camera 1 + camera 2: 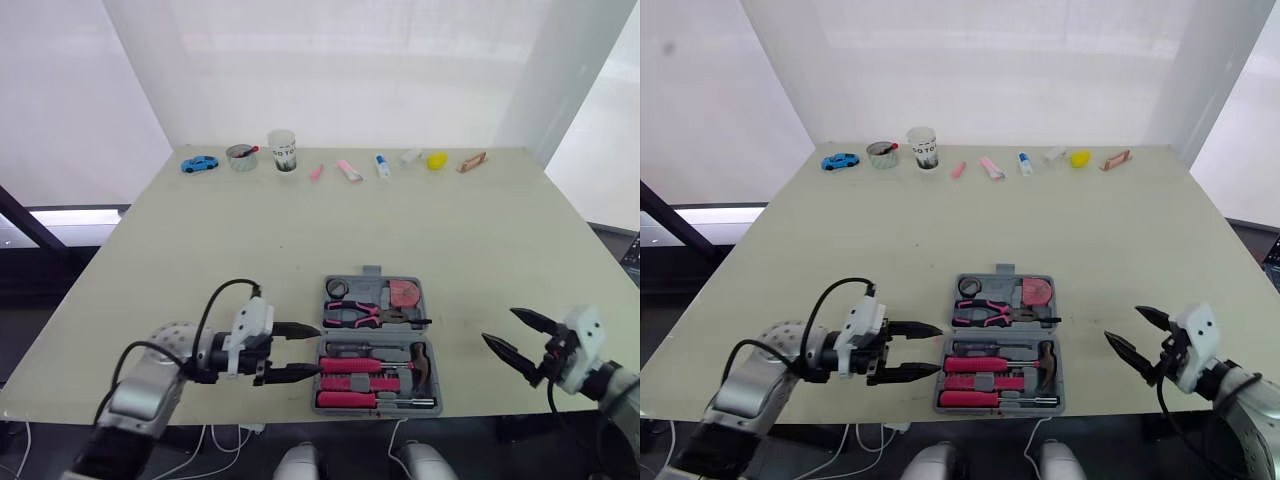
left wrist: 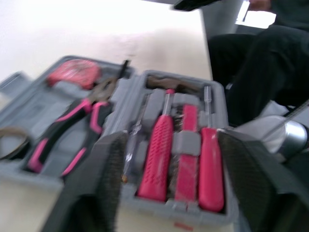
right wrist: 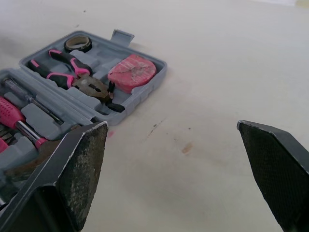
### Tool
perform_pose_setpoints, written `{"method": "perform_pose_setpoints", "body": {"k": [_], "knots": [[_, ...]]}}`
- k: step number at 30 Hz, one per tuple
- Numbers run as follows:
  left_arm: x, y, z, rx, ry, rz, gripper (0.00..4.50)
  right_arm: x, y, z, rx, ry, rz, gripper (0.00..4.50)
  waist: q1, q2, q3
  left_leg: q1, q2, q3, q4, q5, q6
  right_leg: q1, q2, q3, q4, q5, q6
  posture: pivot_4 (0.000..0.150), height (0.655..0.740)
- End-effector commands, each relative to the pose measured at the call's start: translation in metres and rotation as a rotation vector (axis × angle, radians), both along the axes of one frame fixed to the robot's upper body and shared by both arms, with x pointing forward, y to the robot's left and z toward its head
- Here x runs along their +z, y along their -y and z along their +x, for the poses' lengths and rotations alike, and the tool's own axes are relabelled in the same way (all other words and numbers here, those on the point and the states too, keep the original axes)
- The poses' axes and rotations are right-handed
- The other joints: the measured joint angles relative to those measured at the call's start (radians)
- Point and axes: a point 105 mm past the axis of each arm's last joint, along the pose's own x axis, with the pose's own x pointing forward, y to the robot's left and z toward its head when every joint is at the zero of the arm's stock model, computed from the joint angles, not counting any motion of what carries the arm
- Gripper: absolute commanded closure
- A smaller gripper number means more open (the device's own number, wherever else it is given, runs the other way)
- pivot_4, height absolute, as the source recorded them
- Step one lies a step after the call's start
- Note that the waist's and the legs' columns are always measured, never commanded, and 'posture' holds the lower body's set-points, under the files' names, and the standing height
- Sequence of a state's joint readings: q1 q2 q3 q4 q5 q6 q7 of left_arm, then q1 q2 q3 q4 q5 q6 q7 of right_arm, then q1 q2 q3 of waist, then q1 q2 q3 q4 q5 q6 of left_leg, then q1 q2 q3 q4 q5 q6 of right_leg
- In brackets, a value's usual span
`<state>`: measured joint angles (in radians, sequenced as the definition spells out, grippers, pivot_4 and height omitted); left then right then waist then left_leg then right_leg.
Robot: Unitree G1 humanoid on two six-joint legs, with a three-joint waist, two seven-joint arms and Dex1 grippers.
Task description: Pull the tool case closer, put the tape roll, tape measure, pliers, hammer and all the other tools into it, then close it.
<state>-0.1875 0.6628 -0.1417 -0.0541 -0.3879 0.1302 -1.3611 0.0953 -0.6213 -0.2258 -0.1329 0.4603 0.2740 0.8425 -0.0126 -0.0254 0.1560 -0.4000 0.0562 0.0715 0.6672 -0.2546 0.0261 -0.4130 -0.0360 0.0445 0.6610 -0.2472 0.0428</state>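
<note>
The left gripper has its fingers spread, tips just beside the left edge of the tool case; the right gripper is spread too, apart on the case's right. The case lies open near the front edge of the table, pliers and hammer seated inside. Stiff plastic, likely heavy: grip the far half's rim by the latch tab.

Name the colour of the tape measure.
The tape measure is reddish pink, clearest in the right wrist view.
</note>
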Motion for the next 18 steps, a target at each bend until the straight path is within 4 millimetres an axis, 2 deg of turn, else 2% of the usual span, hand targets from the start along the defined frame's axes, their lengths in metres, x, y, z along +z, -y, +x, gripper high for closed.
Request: {"method": "perform_pose_setpoints", "body": {"k": [1,2,3,4,6,7,14,18], "knots": [[-0.006,0.02,-0.003,-0.13,0.013,0.026,2.73,0.002,-0.007,0.018,0.037,-0.049,0.016,0.0,0.0,0.0,0.0,0.0,0.0,0.0,0.0,0.0,0.0,0.0,0.0,0.0,0.0,0.0,0.0,0.15,0.74],[-0.009,0.027,-0.003,-0.166,0.012,0.039,2.73,0.003,-0.012,0.026,0.051,-0.08,0.05,0.0,0.0,0.0,0.0,0.0,0.0,-0.001,0.0,0.0,0.0,0.0,0.001,0.0,0.0,0.0,0.0,0.15,0.74],[-0.013,0.037,-0.002,-0.202,0.015,0.044,3.17,0.007,-0.019,0.034,0.076,-0.102,0.1,0.0,-0.001,0.0,0.0,-0.001,0.0,-0.001,0.0,0.0,0.0,0.0,0.001,0.0,0.0,0.0,0.0,0.15,0.74],[-0.016,0.044,0.0,-0.223,0.018,0.044,3.34,0.01,-0.025,0.042,0.094,-0.123,0.142,0.0,-0.001,0.001,0.0,-0.001,0.0,-0.001,0.0,0.0,0.0,0.0,0.001,0.0,0.0,0.0,0.0,0.15,0.74],[-0.022,0.054,0.003,-0.242,0.018,0.04,4.22,0.013,-0.033,0.052,0.125,-0.164,0.188,0.0,-0.001,0.001,0.0,-0.001,-0.001,0.0,0.002,0.0,0.0,0.0,0.002,0.002,0.001,0.001,0.002,0.15,0.74],[-0.025,0.059,0.003,-0.25,0.009,0.035,4.36,0.012,-0.036,0.057,0.134,-0.192,0.201,0.0,-0.001,0.0,0.0,-0.001,-0.001,-0.001,0.002,0.0,0.0,0.0,0.002,0.002,0.001,0.001,0.002,0.15,0.74],[-0.053,0.069,-0.003,-0.291,-0.034,0.11,4.36,-0.007,-0.051,0.086,0.149,-0.358,0.203,0.0,-0.001,0.0,0.0,-0.002,0.0,-0.002,0.001,0.0,0.001,0.0,0.003,0.001,0.0,0.003,0.005,0.15,0.74],[-0.062,0.07,-0.004,-0.289,-0.048,0.136,4.36,-0.018,-0.062,0.095,0.16,-0.435,0.212,0.0,-0.002,0.001,0.0,-0.003,0.0,-0.001,0.002,0.0,0.001,-0.001,0.002,0.002,0.0,0.003,0.005,0.15,0.74]]}}
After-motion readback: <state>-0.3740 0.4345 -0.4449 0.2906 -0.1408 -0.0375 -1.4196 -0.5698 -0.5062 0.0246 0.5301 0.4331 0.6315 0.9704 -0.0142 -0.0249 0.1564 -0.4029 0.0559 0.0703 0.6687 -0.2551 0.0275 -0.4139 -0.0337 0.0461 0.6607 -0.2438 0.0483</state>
